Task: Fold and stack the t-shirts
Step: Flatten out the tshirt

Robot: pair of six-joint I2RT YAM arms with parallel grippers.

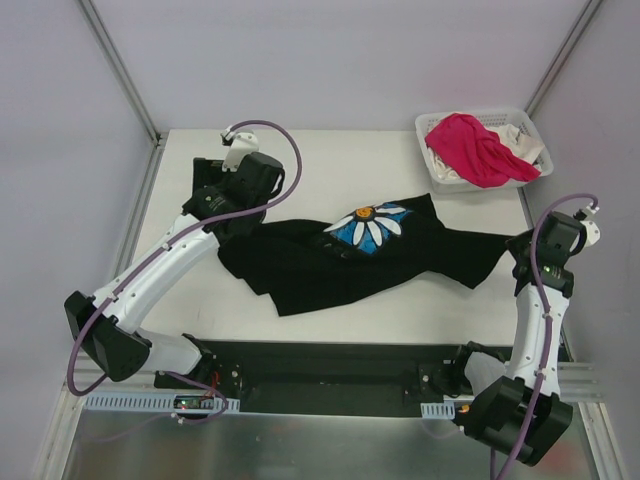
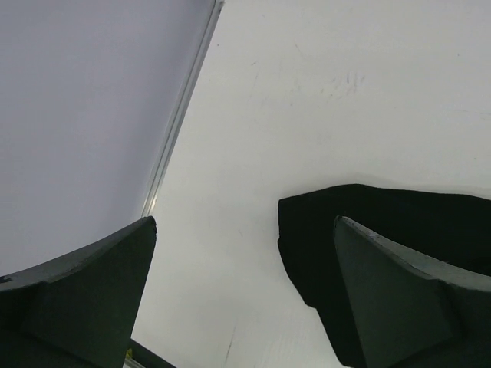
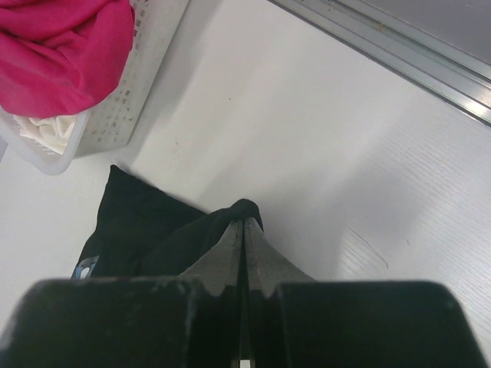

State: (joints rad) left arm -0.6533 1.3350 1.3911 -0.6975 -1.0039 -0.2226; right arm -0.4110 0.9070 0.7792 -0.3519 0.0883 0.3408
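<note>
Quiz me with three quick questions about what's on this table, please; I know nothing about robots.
1. True or false: the pink t-shirt lies in the basket.
2. The left gripper is: A open, B shut on cloth, C out of sight.
3. What does the right gripper pinch?
Key: 1 true; 2 A; 3 an edge of the black t-shirt.
</note>
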